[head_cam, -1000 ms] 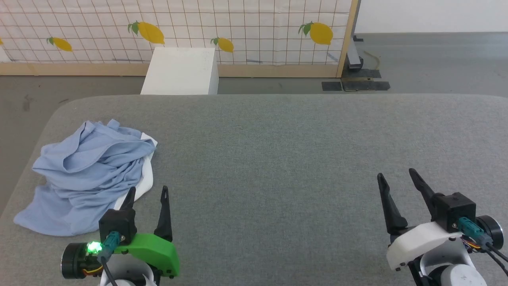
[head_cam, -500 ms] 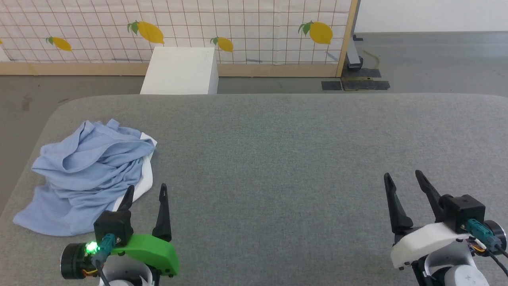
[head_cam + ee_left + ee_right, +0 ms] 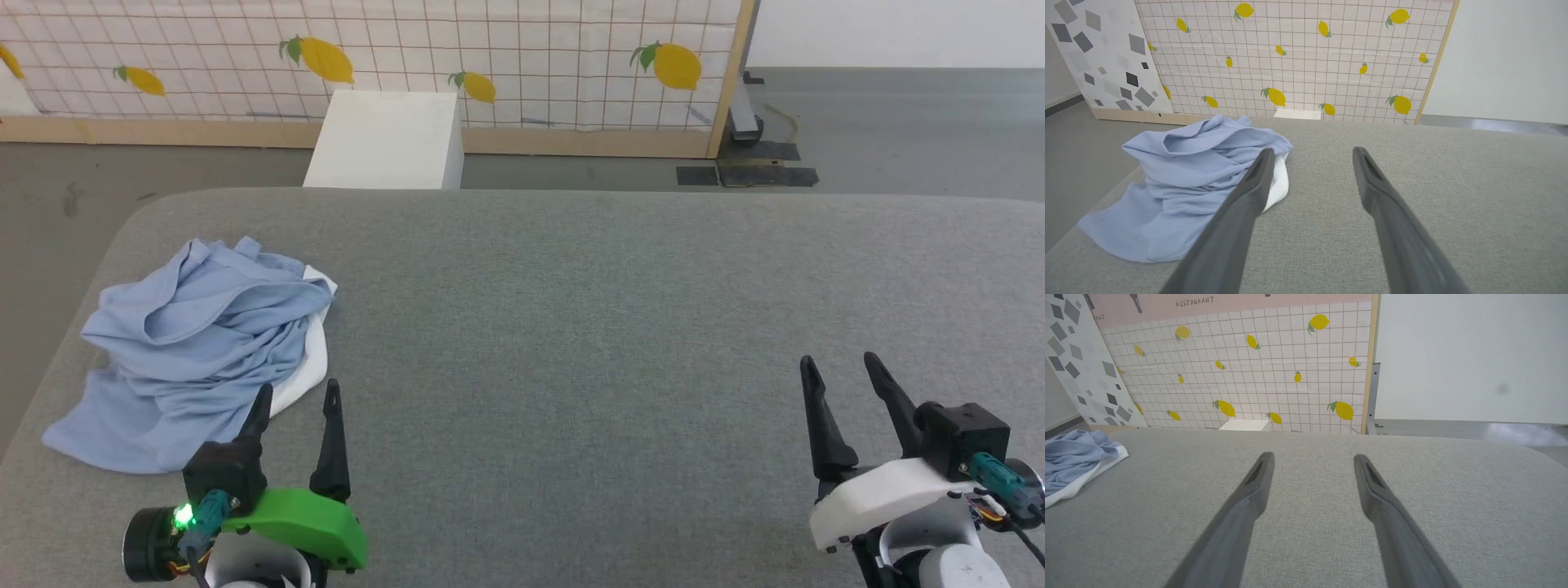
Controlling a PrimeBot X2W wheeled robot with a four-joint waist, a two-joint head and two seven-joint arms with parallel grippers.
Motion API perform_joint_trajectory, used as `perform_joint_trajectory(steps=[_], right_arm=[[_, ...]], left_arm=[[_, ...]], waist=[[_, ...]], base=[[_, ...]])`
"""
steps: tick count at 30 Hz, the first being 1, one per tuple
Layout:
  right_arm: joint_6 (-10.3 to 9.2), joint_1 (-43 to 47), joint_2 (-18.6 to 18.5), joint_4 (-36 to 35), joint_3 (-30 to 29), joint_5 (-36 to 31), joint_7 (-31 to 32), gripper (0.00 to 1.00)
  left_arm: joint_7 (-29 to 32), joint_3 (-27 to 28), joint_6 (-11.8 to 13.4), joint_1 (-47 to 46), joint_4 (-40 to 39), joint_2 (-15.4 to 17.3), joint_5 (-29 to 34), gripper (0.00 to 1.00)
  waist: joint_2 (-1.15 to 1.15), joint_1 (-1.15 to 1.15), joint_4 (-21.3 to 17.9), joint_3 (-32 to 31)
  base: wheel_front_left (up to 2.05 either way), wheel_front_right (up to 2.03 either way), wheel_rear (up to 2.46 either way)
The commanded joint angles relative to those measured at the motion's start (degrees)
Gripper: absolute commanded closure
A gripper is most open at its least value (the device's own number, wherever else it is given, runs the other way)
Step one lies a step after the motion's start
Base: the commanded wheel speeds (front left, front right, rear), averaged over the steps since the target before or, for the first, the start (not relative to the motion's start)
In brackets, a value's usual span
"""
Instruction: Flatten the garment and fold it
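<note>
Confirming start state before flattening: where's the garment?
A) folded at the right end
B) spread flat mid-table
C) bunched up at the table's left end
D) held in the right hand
C: the light blue garment lies crumpled at the left end of the grey table, by the left hand.

**Pale blue on grey, lemons on white**

The garment (image 3: pixel 188 351) is plain light blue, with a white fold at one edge. That fold is perhaps the collar, though it is too bunched to tell. The table (image 3: pixel 571 310) is covered in flecked grey-green cloth.

The left gripper (image 3: pixel 298 386) has black fingers on a bright green shell with a glowing green light. The right gripper (image 3: pixel 838 359) has black fingers on a white shell. Each carries a teal plug (image 3: pixel 990 469).

The screen (image 3: pixel 531 49) shows a white tile grid with thin brown lines, scattered yellow lemons with green leaves, and a pale wood frame. The box (image 3: pixel 384 151) is white and the floor (image 3: pixel 898 122) is grey. The panel (image 3: pixel 1098 61) is white with grey and black angular patches.
</note>
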Motion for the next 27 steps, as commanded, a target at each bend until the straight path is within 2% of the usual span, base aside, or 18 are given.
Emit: perform_joint_trajectory(steps=[1,13,27], right_arm=[[-0.03,-0.98,0.00,0.58,0.07,0.74,-0.80,0.00],[-0.04,-1.24,0.00,2.85,2.18,1.90,-2.20,0.00],[-0.05,-1.54,0.00,6.12,4.51,3.91,-3.83,0.00]], left_arm=[[-0.60,0.22,0.01,0.53,-0.26,-0.06,-0.83,0.00],[-2.01,0.34,0.20,1.29,-0.27,-0.08,-2.54,0.00],[-3.65,0.88,0.17,2.70,-0.07,-0.10,-4.09,0.00]], waist=[[0.00,0.00,0.34,-0.04],[0.00,0.00,3.19,-0.66],[0.00,0.00,8.36,-1.68]], base=[[0.00,0.00,0.00],[0.00,0.00,0.00],[0.00,0.00,0.00]])
